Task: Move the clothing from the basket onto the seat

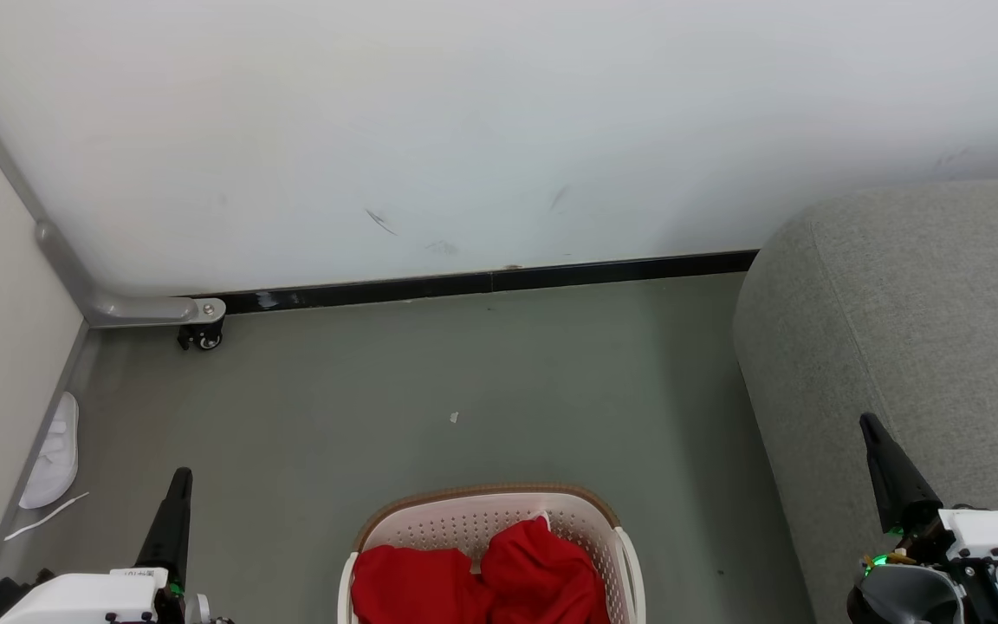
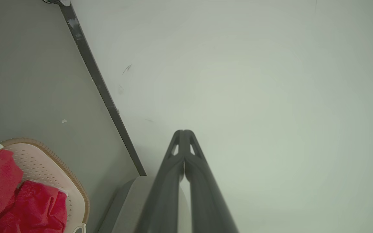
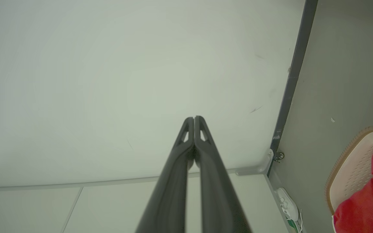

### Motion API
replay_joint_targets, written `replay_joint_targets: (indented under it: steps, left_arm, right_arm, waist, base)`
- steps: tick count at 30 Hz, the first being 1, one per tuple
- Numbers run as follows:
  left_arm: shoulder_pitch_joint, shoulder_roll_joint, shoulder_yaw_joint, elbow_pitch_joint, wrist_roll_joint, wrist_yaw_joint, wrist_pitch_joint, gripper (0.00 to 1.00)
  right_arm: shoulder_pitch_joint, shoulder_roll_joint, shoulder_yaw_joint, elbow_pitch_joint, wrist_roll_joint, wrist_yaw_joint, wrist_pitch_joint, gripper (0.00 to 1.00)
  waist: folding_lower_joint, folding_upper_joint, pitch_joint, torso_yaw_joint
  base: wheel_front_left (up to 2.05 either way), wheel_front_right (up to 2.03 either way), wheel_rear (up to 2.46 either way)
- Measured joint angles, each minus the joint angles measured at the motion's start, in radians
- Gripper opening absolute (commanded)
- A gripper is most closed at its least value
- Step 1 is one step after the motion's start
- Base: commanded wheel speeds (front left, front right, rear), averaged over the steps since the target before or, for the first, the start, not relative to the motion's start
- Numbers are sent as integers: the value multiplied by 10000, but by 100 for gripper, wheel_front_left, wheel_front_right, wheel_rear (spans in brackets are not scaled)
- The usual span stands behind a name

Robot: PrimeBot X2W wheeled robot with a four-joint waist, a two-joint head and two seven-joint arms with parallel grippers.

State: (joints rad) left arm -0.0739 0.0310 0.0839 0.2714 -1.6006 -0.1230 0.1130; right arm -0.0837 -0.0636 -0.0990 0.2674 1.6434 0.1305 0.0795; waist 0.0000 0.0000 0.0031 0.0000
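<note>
On the left gripper (image 1: 179,481) the fingers are pressed together, empty. In the basket (image 1: 482,494) on the floor the clothing (image 1: 482,576) is bunched. Both pieces could be snagged at once, or one dropped short. The right gripper (image 1: 871,431) is likewise closed on nothing, beside the seat (image 1: 915,329).

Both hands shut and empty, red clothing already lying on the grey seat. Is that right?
No. The clothing is in the basket, not on the seat, as the head view shows. The left hand and right hand are shut and empty.
</note>
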Motion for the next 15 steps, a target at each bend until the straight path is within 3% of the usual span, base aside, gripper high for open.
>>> replay_joint_targets:
  steps: [6,7,15]
  left_arm:
    - [0,0,0,0,0,0,0,0]
    - [0,0,0,0,0,0,0,100]
    - [246,-255,-58,407,0,17,-13,100]
  right_arm:
    - [0,2,-8,0,0,0,2,0]
    - [0,2,-10,0,0,0,2,100]
    - [382,240,71,383,4,2,-6,100]
  waist:
    - [0,0,0,0]
    - [-1,0,0,0]
    - [0,0,3,0]
  base:
    - [0,0,0]
    - [0,0,0]
    - [0,0,0]
